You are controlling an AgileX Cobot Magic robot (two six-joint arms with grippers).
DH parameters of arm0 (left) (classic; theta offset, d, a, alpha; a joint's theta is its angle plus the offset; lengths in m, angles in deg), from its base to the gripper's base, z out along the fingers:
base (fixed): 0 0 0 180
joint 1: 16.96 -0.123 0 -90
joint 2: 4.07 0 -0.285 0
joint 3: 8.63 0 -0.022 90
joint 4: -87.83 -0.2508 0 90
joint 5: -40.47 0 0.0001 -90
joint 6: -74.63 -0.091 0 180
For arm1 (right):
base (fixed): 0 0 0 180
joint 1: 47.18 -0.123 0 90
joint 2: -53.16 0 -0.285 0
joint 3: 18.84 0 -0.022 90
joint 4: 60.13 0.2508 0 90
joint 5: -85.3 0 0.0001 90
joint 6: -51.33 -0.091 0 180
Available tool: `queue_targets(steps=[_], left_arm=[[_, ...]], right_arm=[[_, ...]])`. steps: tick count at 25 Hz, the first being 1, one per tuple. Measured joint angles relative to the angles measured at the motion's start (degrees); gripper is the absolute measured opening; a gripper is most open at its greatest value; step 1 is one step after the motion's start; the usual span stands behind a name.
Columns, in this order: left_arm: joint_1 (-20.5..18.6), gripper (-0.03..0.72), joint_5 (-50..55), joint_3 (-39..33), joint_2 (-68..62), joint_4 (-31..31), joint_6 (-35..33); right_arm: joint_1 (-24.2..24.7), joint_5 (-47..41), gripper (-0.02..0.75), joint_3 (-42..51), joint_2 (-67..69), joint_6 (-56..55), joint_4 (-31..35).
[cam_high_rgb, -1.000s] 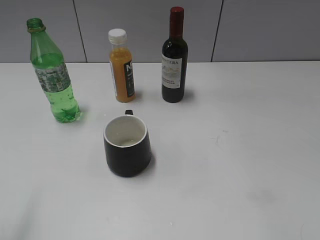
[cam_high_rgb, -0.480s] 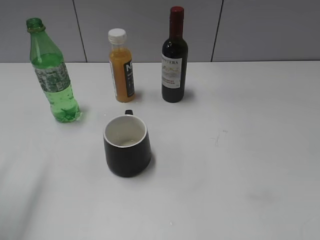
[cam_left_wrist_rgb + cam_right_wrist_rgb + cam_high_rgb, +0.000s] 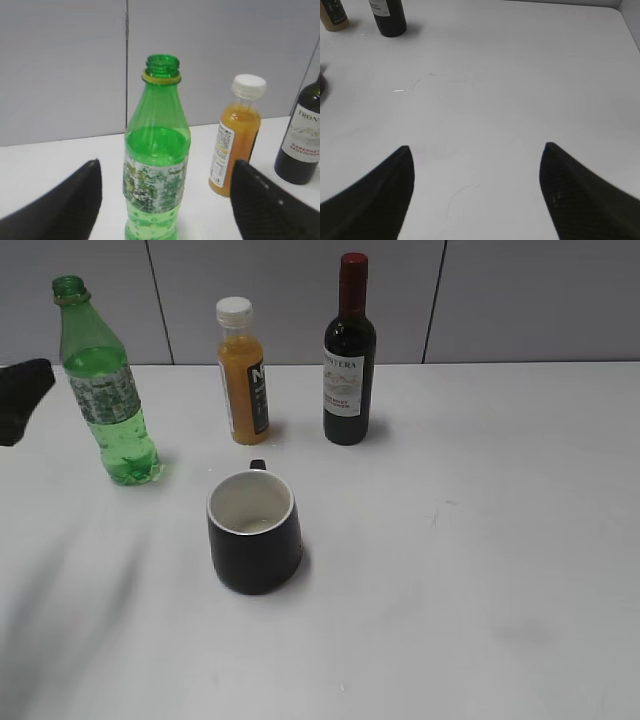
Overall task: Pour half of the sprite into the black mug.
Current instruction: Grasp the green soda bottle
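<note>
Over half-full, uncapped, upright at tabletop's (image 3: 480, 540) far left: sprite (image 3: 156, 165), thin-walled, probably light and squashy. Best gripped gently at the label band. Left gripper (image 3: 165, 200) jaws wide, framing it; right gripper (image 3: 475, 195) jaws wide, empty. Black mug (image 3: 254, 530) nearby.

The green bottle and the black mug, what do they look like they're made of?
The green bottle: likely thin clear-green plastic; the liquid level shows through its glossy wall. The black mug: probably ceramic, matte black outside and white inside, with a thick rim.
</note>
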Motion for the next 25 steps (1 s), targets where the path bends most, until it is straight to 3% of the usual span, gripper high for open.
queue_targets(steps=[7, 12, 25], left_arm=[[0.0, 0.613, -16.71, 0.84, -16.44, -3.37, -0.15], [0.0, 0.682, -17.51, 4.1, -22.97, -1.55, -2.73], [0.0, 0.693, -15.89, 14.74, -33.58, 0.34, -6.14]], right_arm=[[0.0, 0.0, 0.589, 0.0, 0.0, 0.0, 0.0], [0.0, 0.0, 0.589, 0.0, 0.0, 0.0, 0.0], [0.0, 0.0, 0.589, 0.0, 0.0, 0.0, 0.0]])
